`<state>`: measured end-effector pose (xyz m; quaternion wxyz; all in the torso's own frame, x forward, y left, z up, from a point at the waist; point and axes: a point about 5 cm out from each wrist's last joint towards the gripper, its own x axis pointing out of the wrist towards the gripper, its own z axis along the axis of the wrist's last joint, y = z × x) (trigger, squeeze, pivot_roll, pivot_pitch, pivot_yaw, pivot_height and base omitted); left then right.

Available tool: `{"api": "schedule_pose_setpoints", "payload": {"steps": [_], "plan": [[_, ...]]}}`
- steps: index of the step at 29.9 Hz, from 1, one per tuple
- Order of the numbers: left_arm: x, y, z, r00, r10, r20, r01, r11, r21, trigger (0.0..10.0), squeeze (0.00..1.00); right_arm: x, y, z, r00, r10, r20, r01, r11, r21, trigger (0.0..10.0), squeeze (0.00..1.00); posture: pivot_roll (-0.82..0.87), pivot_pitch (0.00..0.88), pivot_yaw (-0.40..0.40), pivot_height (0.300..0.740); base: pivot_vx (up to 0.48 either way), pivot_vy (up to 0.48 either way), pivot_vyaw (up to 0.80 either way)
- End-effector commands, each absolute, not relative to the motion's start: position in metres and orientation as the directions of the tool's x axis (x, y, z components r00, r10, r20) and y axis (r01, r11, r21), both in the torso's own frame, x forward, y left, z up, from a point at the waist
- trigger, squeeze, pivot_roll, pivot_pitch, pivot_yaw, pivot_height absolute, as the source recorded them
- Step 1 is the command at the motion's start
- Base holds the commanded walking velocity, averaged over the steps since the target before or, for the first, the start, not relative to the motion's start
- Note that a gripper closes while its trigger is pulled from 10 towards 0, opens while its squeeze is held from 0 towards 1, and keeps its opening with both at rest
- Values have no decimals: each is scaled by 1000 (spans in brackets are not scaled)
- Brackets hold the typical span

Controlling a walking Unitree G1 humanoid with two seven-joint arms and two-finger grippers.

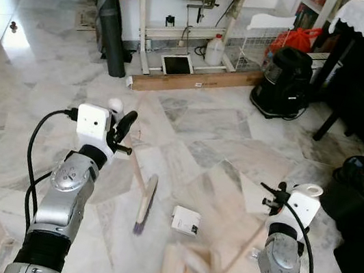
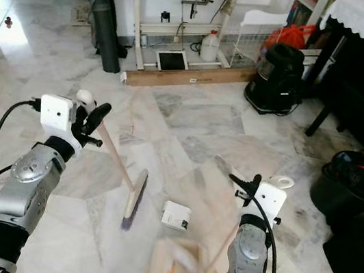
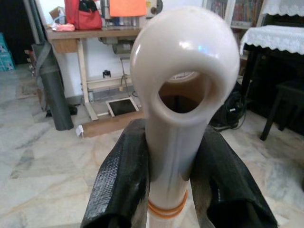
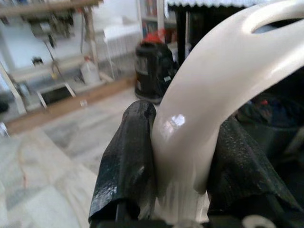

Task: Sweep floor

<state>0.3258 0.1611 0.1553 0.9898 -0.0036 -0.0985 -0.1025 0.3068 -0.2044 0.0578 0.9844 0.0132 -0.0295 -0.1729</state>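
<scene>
Item 1: cream plastic long-handled broom [image 1: 145,203], bristle head resting on grey-veined marble floor [image 1: 50,53], shaft slanting up to left gripper [image 1: 119,130]. Jaws clenched on shaft just below looped handle end [image 3: 184,71]; black fingers [image 3: 118,185] pressed to both sides.

Item 2: cream plastic dustpan w/ long handle [image 2: 178,271], blurred, low betw. the arms; handle top clamped in right gripper [image 2: 247,186].

Item 3: small white card box [image 1: 185,220] on floor, just beside broom head.

Handling est.: both tools light, stiff, smooth/slippery; high grip judged poor for leverage, twist in jaws likely.
</scene>
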Motion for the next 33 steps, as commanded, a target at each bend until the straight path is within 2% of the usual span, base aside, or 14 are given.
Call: {"api": "schedule_pose_setpoints", "payload": {"steps": [1,8,15,27,33], "plan": [[325,157,154,953,-207,222,204,978,34,10000,0,307,-211,72,923,-356,143,352,934,51,10000,0,-41,0,15,740,0,0,0],[328,154,142,955,-204,214,192,978,75,10000,0,309,-213,85,911,-364,194,357,931,74,10000,0,-61,0,17,740,0,0,0],[339,163,140,964,-145,222,131,988,79,10000,0,310,-219,104,891,-373,259,365,928,80,10000,0,-74,0,29,740,0,0,0],[343,171,137,965,-112,239,94,992,86,10000,0,306,-235,114,885,-378,271,377,924,56,10000,0,-67,0,12,740,0,0,0],[344,170,133,967,-110,230,96,993,74,10000,0,302,-244,118,874,-394,285,402,915,32,10000,0,-96,0,36,740,0,0,0]]}}
